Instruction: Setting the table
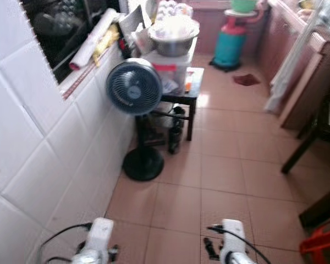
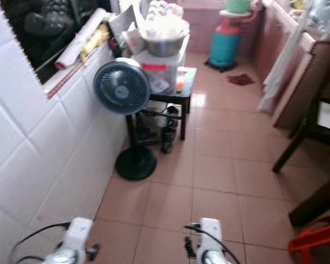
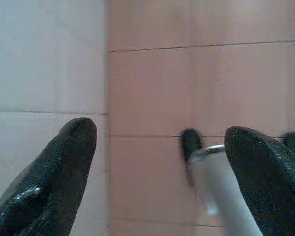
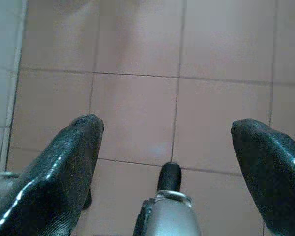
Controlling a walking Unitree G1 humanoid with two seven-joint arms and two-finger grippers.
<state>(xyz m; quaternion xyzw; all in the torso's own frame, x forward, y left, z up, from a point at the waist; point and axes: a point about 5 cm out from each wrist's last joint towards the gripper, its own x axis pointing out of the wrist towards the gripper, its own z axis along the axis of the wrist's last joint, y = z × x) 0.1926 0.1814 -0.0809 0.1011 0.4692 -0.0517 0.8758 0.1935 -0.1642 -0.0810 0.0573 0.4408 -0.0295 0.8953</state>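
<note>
Narrow tiled passage, picture a little soft. Landmark: the standing fan [image 1: 134, 88], dark blue, on a black pole and round base, close against the white tiled wall [image 1: 22, 154]. Both arms hang low, well short of the fan on the robot's side, over bare floor [image 1: 231, 165]. Left gripper [image 3: 157, 162]: fingers spread wide, nothing between them, wall and floor tiles beyond. Right gripper [image 4: 164, 157]: fingers likewise wide apart and empty, pointing down at the floor. Just behind the fan stands a small black bench [image 1: 179, 102] carrying a clear plastic box [image 1: 168, 71], and on top of that a metal bowl [image 1: 173, 39] heaped with something pale, too blurred to name. That bowl is the only tableware-like thing visible, so it is the likely task item, though this is a guess. Handling, as a judgement: steel, stiff, smooth and probably slippery; loaded, so likely fairly heavy and apt to spill if tilted. Best taken by the rim with fingers over the lip, ideally one gripper each side, kept level. Past the fan at the far end, a teal gas cylinder [image 1: 229, 44]. Across the passage from the fan, dark wooden furniture legs [image 1: 302, 148] and, nearer, something orange-red [image 1: 322, 242].
</note>
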